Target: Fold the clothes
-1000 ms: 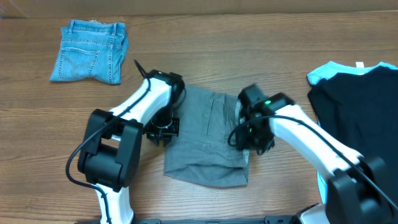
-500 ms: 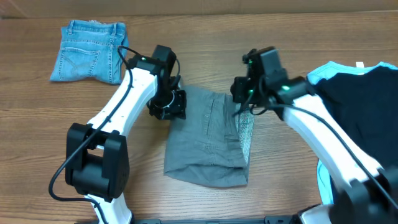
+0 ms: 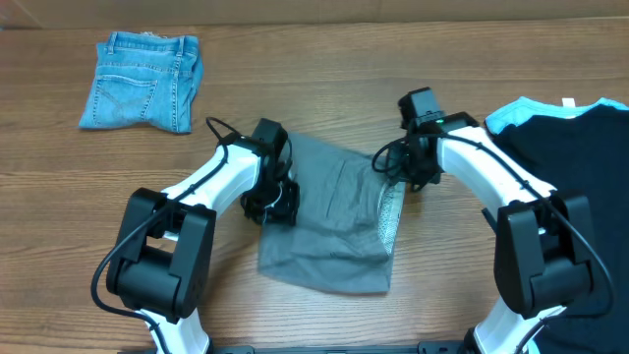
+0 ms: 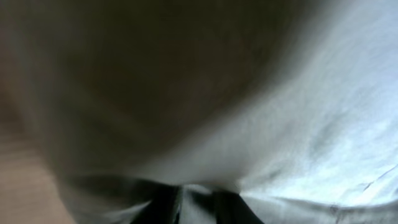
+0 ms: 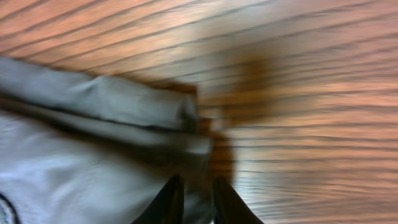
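Grey shorts point(image 3: 329, 231) lie mid-table point(image 3: 442, 295), pale lining showing at their right edge. I see the left gripper point(image 4: 196, 206) sliding over the left edge and the right gripper point(image 5: 191, 200) open at the top right corner. The black tee point(image 3: 570, 162) sits far right; the white tag point(image 3: 567, 102) at its top edge is too small to read

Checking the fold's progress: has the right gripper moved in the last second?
Yes. The right gripper went from the grey fabric shorts' lower right edge up to their far right corner.
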Motion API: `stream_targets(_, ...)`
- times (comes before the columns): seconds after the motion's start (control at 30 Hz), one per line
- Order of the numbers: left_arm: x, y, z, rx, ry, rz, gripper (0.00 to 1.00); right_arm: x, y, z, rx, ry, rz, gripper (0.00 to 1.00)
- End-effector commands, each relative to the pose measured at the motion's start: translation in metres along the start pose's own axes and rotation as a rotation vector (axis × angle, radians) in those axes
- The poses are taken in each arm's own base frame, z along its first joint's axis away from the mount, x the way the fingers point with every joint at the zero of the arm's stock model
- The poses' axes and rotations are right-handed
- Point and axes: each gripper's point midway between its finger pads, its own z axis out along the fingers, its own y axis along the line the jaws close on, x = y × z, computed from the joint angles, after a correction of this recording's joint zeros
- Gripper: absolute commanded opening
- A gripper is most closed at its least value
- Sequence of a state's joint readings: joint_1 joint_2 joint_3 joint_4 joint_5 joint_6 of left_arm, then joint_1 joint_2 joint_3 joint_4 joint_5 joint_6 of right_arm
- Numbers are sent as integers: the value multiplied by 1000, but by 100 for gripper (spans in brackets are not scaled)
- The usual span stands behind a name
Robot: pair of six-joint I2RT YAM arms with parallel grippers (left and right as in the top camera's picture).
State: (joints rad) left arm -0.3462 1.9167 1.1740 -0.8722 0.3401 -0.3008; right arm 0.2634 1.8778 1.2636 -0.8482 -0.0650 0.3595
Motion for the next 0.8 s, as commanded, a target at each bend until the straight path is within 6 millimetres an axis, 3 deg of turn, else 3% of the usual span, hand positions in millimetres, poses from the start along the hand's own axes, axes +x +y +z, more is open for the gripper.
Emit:
stream_targets(0.0, -55, 20, -21, -67, -216, -22, 19, 3, -8, 0, 7, 24, 34, 16)
stream_targets(0.1, -80, 29, -48, -60, -289, -51, 21, 7, -10, -4, 6, 43, 27, 15)
stream_targets(0.2, -93, 41, -81, -62, -313, -81, 27, 8, -3, -16, -30, 54, -44, 18)
stream_targets(0.3, -93, 46, -114, -37, -299, -114, 31, 14, 25, -34, -173, 60, -163, 24)
stream_targets(0.43, -71, 6, -138, 206, -194, -60, 33, 21, 60, -54, -348, 42, -277, 34)
stream_targets(0.53, -59, -28, -137, 351, -141, 16, 32, 32, 93, -71, -536, 44, -399, 33)
stream_targets(0.6, -52, -27, -123, 281, -116, 33, 28, 41, 104, -77, -606, 69, -418, 28)
stream_targets(0.77, -22, -18, -73, 71, -17, 50, 16, 69, 98, -73, -555, 204, -343, 27)
